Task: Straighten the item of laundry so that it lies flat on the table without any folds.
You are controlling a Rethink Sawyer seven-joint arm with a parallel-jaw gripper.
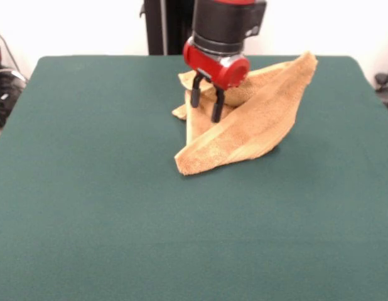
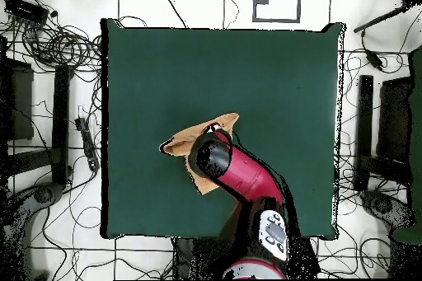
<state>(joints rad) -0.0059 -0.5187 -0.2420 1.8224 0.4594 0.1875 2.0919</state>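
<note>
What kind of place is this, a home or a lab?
Most likely a robotics lab: cables sprawl over the tiled floor around a green table, where the robot's gripper works a towel.

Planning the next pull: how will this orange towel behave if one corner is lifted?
The towel lies folded over itself in soft creases, so it is probably floppy and will drape. Its terry pile likely grips the table cloth, dragging rather than sliding.

Red-black arm (image 2: 239, 175) reaches up from bottom over green surface (image 2: 165, 72); its head covers much of crumpled orange towel (image 2: 183, 142).
</note>
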